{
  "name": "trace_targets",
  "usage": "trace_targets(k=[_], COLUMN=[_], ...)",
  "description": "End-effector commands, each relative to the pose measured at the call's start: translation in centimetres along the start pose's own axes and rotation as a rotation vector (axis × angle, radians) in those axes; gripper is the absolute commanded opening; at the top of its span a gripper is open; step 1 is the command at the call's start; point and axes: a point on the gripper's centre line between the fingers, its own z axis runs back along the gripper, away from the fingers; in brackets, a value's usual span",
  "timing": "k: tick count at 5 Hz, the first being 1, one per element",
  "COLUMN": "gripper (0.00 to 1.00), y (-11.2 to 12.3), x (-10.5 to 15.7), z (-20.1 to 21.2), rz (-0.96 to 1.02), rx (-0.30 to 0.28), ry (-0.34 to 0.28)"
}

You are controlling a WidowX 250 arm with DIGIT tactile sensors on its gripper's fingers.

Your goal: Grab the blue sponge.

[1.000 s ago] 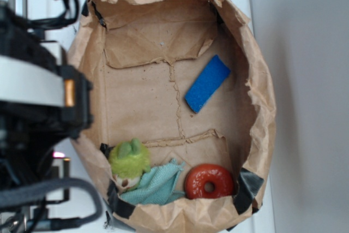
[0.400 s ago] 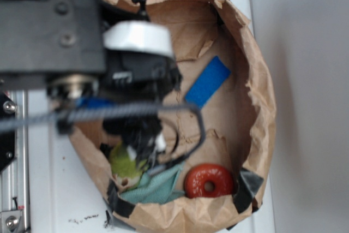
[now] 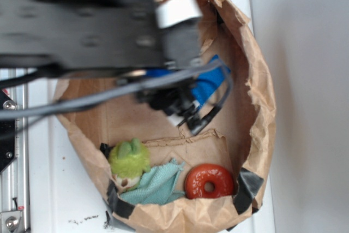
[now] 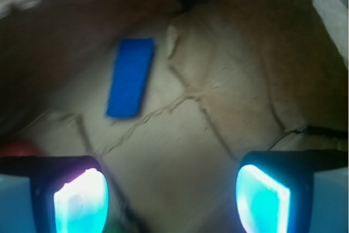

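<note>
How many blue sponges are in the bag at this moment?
1. The blue sponge lies flat on the paper bag floor, ahead of the open gripper; the arm could hide others.

The blue sponge (image 4: 130,77), a flat, plain, bright blue rectangular block, lies on the brown paper, long side slightly tilted from vertical, in the upper left of the wrist view.

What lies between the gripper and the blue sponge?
Nothing: in the wrist view, only bare creased paper bag floor separates the open gripper from the blue sponge.
</note>
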Motion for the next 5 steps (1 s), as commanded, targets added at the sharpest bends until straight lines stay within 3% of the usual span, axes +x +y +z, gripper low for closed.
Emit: trace_targets(k=[1,2,4,5], gripper=[1.00,1.00,1.00,1.00], y=[0.1,0.1,-1.1,-1.2], x=[1.0,1.0,1.6,1.6], z=[1.6,1.6,-3.2,-4.4], rz=[0.015,0.015,0.060,0.056], rx=[-0.021,-0.021,-0.049,-0.025], ry=[-0.044,-0.044,-0.036,-0.045])
